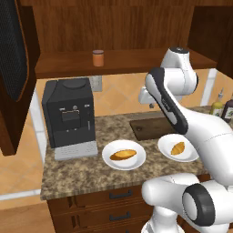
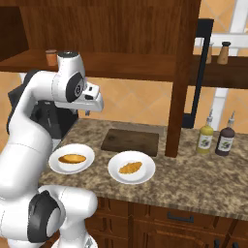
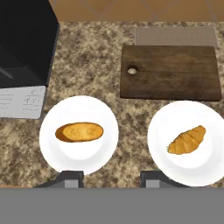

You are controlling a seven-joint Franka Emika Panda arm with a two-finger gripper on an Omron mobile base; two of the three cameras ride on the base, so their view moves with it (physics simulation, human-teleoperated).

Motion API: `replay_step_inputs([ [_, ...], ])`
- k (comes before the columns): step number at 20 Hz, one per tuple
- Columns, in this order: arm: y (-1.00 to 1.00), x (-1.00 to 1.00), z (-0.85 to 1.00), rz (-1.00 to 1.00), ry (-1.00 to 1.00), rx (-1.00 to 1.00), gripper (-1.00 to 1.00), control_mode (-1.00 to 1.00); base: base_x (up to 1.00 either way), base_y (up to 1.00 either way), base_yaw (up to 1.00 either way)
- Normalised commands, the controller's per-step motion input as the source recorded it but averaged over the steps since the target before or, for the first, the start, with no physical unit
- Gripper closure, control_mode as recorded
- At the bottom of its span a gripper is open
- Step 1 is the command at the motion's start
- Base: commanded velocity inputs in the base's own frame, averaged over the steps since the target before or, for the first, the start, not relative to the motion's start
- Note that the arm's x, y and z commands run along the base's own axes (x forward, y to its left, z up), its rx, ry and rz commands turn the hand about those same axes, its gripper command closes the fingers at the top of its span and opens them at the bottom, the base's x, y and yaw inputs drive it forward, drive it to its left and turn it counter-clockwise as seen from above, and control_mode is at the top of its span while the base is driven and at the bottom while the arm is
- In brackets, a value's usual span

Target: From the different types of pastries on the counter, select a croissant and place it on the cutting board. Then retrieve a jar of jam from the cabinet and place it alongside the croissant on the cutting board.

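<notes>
End effector (image 3: 112, 178): two small dark tips at bottom of hand view, jaws open, holding nothing; hangs above worktop, looking down on plates.
Loaf plate: round white plate (image 3: 50, 148) just beyond left tip, w/ longer oval golden-brown loaf (image 3: 79, 132) on it, lying crosswise.
Croissant plate: second round white plate (image 3: 159, 151) just beyond right tip; small curved golden-orange croissant (image 3: 187, 140) in its middle, apart from end effector.
Worktop: speckled brown-grey granite worktop (image 3: 92, 70) under both plates.
Cutting board: flat dark brown rectangular wooden cutting board (image 3: 170, 72) farther on, behind croissant plate, bare; small hole near its left end.
Coffee machine: black boxy coffee machine (image 1: 68, 116) w/ grey tray, far left of end effector.
Jam jar: small squat orange-red jar w/ dark lid (image 1: 98, 58) upright on plank shelf of dark brown wooden cabinet (image 1: 118, 61), farthest, above and behind machine.
Bottles: one yellow and one dark sauce bottle (image 2: 215, 138) well off to right.
</notes>
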Motion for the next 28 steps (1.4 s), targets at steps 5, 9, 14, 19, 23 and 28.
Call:
replay_step_inputs([
  [5, 0.0, -0.01, -0.21, -0.03, 0.04, 0.0, -1.0, -1.0, 0.0, 0.0, 0.0],
  [9, -0.52, -0.31, -0.68, -0.19, 0.05, 0.0, -1.0, -1.0, 0.0, 0.0, 0.0],
  [14, -0.98, -0.22, -0.78, -0.35, 0.18, 0.0, -1.0, -1.0, 0.0, 0.0, 0.0],
  [19, -0.82, 0.0, -0.71, -0.24, 0.01, 0.0, -1.0, -1.0, 0.0, 0.0, 0.0],
  [23, -0.25, 0.0, -0.28, -0.09, 0.02, 0.01, -1.0, -1.0, 0.0, 0.0, 0.0],
  [28, -0.08, 0.01, -0.42, 0.0, 0.04, 0.0, -1.0, -1.0, 0.0, 0.0, 0.0],
])
